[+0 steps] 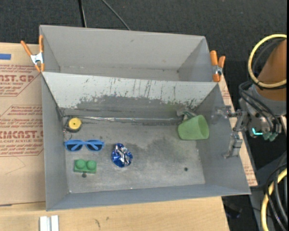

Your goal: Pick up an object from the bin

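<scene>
Grey walls of the bin [149, 170] slope to a flat floor, so the loose things rest low. The gripper [234, 134] hangs at the right wall; open or closed, I cannot tell. Nearest lies a green cup [193, 128] on its side; blue sunglasses [84, 145] are far left.

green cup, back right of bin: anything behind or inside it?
Behind the green cup, a small dark greyish piece pokes out against the bin's back wall. The cup covers its lower part, so what it is cannot be told. The cup's inside is hidden too.
</scene>
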### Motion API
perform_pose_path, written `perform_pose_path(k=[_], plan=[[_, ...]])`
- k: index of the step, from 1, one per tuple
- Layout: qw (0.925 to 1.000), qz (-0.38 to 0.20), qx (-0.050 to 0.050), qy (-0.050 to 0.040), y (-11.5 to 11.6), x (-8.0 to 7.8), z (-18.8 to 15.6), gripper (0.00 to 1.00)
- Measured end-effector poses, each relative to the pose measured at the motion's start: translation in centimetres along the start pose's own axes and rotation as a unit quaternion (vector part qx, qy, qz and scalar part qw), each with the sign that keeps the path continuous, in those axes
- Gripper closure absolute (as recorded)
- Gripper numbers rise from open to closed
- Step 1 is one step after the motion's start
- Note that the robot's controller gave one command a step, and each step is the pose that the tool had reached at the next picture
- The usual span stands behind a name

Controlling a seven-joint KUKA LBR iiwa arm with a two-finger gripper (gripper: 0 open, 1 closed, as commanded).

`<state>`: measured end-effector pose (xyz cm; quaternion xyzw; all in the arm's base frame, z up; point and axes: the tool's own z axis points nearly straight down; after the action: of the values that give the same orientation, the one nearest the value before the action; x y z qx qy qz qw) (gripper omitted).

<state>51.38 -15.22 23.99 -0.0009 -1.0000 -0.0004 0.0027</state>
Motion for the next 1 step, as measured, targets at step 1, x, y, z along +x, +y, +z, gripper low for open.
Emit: perform_pose_path(k=[1], plan=[[0.9993, -0.039, 0.000, -0.0027, 0.37, -5.87, 7.88, 0.00]])
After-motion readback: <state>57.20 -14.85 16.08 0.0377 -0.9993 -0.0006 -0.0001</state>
